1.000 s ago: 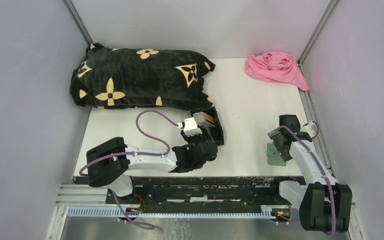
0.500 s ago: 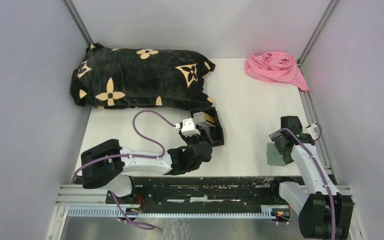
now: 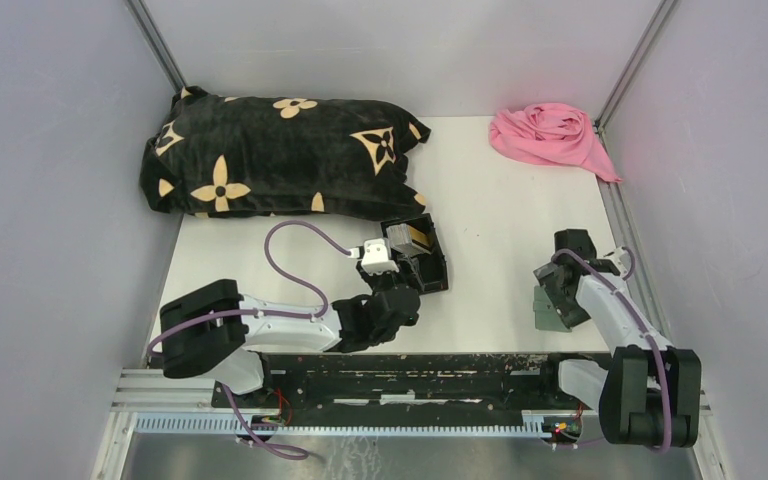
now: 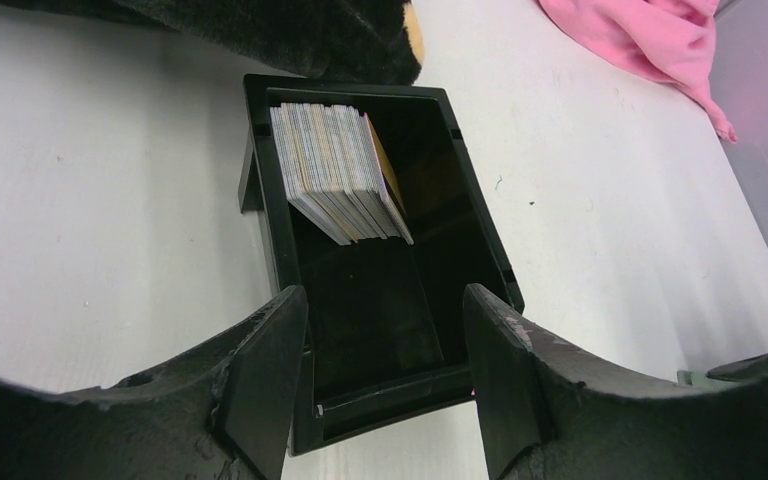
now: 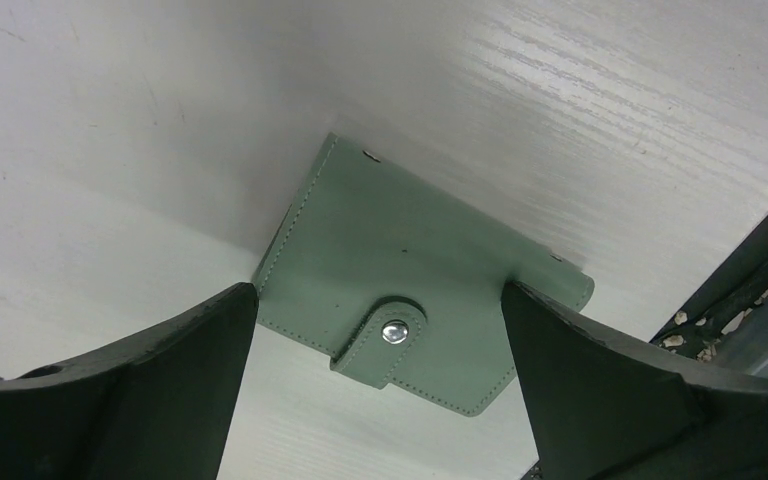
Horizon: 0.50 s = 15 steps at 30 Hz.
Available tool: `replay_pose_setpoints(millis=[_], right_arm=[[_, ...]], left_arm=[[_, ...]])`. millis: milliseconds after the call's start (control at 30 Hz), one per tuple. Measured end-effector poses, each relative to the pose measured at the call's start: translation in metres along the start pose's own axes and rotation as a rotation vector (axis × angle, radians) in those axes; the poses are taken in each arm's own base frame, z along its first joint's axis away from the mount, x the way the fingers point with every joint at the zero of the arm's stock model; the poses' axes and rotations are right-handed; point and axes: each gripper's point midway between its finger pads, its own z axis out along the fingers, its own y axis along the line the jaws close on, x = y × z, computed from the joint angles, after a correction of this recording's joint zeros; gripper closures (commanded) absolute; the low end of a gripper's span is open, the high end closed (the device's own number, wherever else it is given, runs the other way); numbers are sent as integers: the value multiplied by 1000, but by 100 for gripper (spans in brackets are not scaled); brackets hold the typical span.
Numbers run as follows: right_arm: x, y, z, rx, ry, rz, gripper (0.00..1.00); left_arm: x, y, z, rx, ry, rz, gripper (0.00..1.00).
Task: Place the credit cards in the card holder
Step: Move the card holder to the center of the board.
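The credit cards (image 4: 340, 175) stand as a leaning stack at the far end of a black open-topped box (image 4: 485, 245), also seen from above as cards (image 3: 419, 236) in the box (image 3: 436, 272). My left gripper (image 4: 385, 310) is open, its fingers flanking the box's near end; I cannot tell whether they touch it. The sage-green card holder (image 5: 400, 255) lies folded shut and snapped on the table, near the right front edge (image 3: 546, 310). My right gripper (image 5: 378, 300) hovers over it, wide open, one finger at each side, holding nothing.
A black pillow with tan flowers (image 3: 280, 155) lies along the back left, close behind the box. A pink cloth (image 3: 550, 135) sits in the back right corner. The metal rail of the table's front edge (image 5: 760, 290) runs just beside the card holder.
The left arm's elbow has swung a little left while its gripper stays at the box. The right arm has drawn slightly nearer over the card holder. Both grippers' openings look unchanged.
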Motion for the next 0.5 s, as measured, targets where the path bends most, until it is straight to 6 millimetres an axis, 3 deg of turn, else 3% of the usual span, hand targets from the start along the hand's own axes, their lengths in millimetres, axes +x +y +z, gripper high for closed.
replay_pose_setpoints(millis=[500], right_arm=[[-2,6,13,96,26,-43,2]], left_arm=[[-6,-5,-2,35,-11,14,33]])
